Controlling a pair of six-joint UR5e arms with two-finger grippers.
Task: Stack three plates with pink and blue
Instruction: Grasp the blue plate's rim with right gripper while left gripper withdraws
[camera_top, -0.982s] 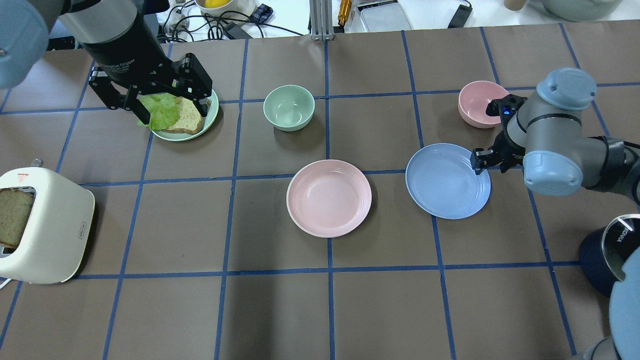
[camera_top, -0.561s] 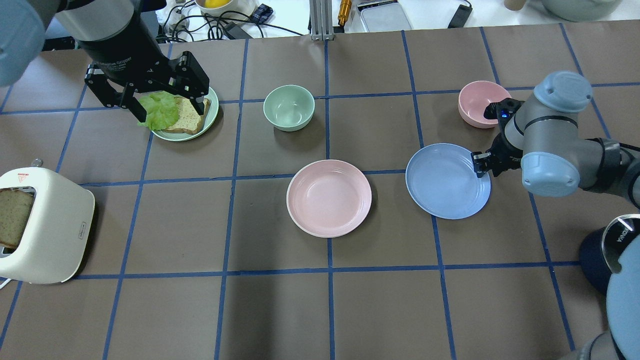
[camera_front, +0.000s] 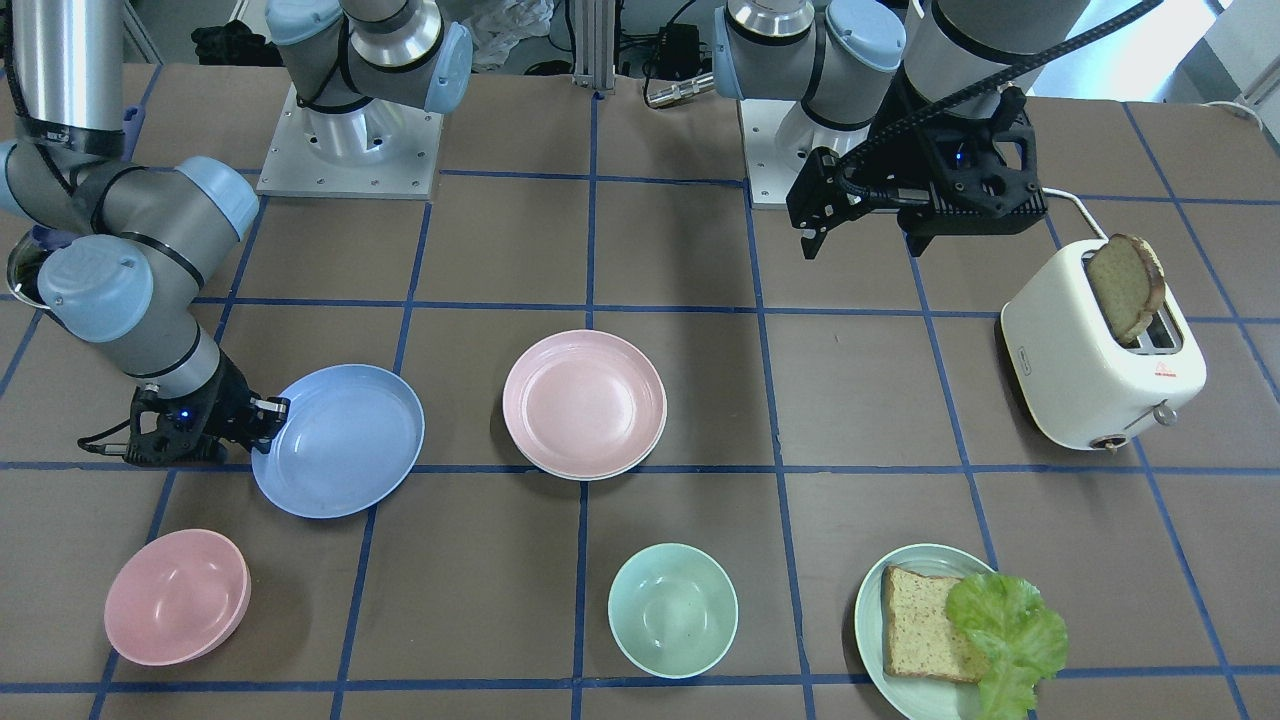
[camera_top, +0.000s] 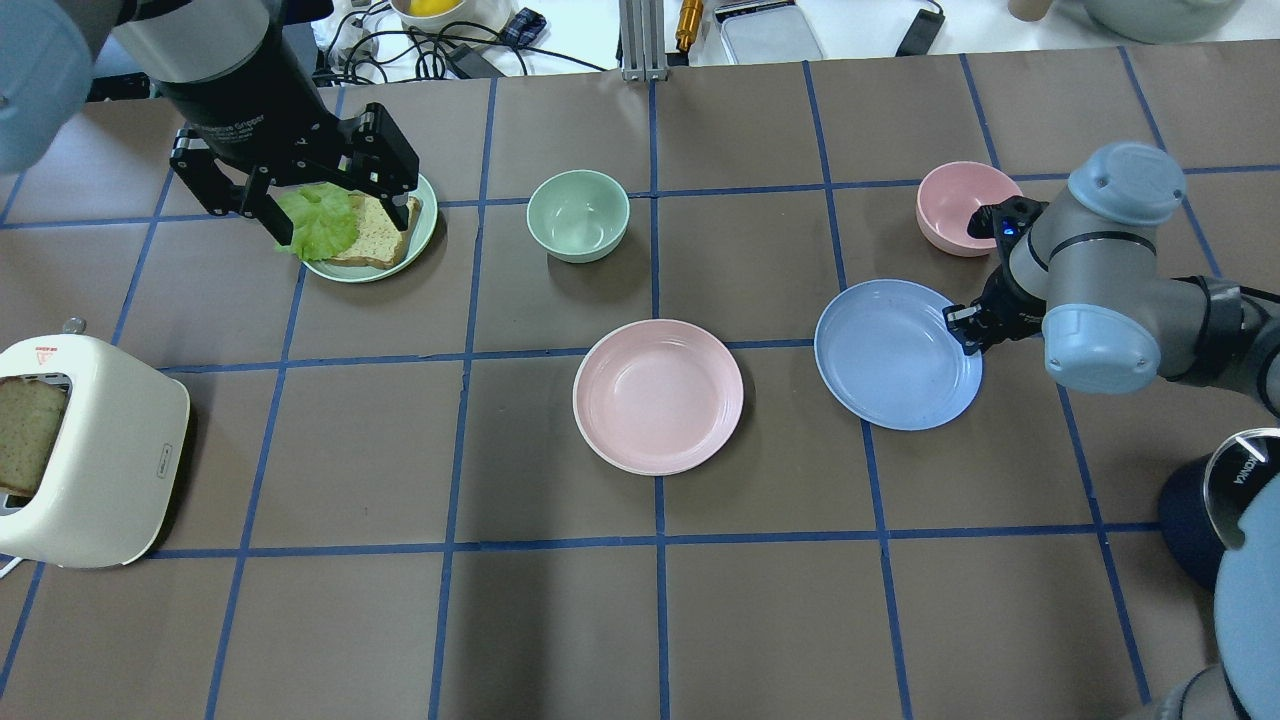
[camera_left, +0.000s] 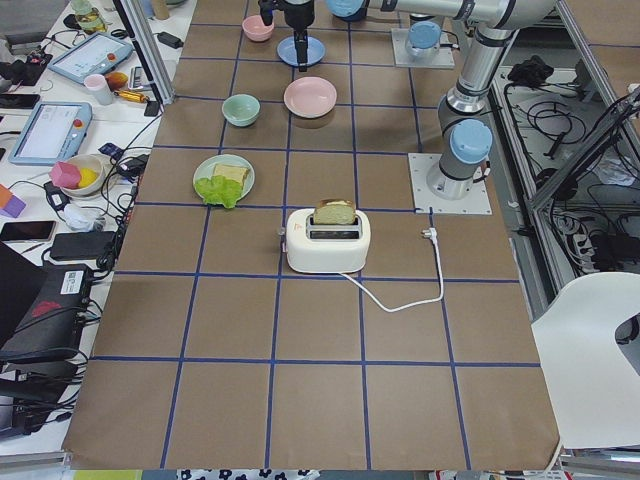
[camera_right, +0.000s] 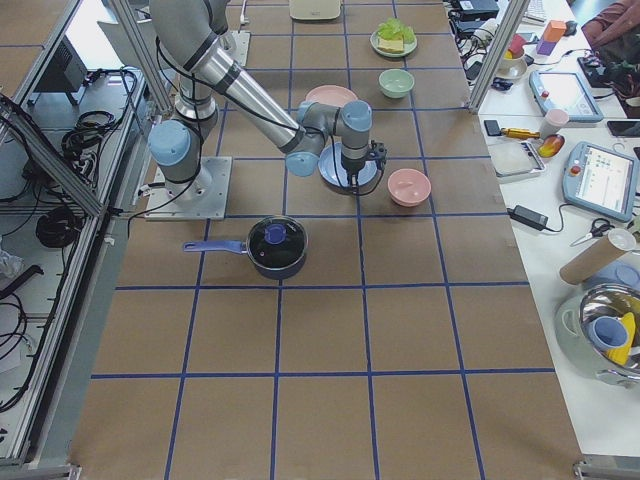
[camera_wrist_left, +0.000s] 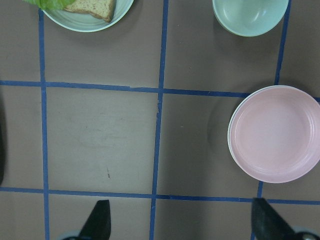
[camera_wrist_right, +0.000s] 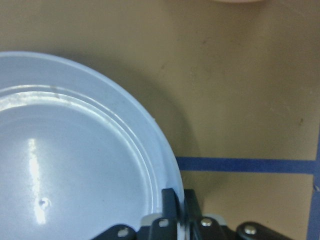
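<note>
The light blue plate (camera_top: 890, 355) is held at its right rim by my right gripper (camera_top: 962, 330), which is shut on it. The right wrist view shows the fingers (camera_wrist_right: 172, 210) pinched on the blue rim (camera_wrist_right: 75, 165). The pale pink plate (camera_top: 658, 396) sits mid-table, left of the blue one. A thin cream-white rim (camera_wrist_left: 229, 136) shows under the pink plate, so the cream-white plate lies beneath it. My left gripper (camera_top: 345, 228) is open and empty, high above the table's far left (camera_front: 865, 240).
A pale green plate with bread and lettuce (camera_top: 425, 225) lies under the left gripper. A mint bowl (camera_top: 578, 215) and a pink bowl (camera_top: 950, 205) stand at the far side. A white toaster (camera_top: 95, 450) is at the left, a dark lidded pot (camera_right: 277, 245) at the right.
The blue plate has shifted slightly away from me and the right gripper has closed on its rim. The left gripper moved a little up and left, then held still.
</note>
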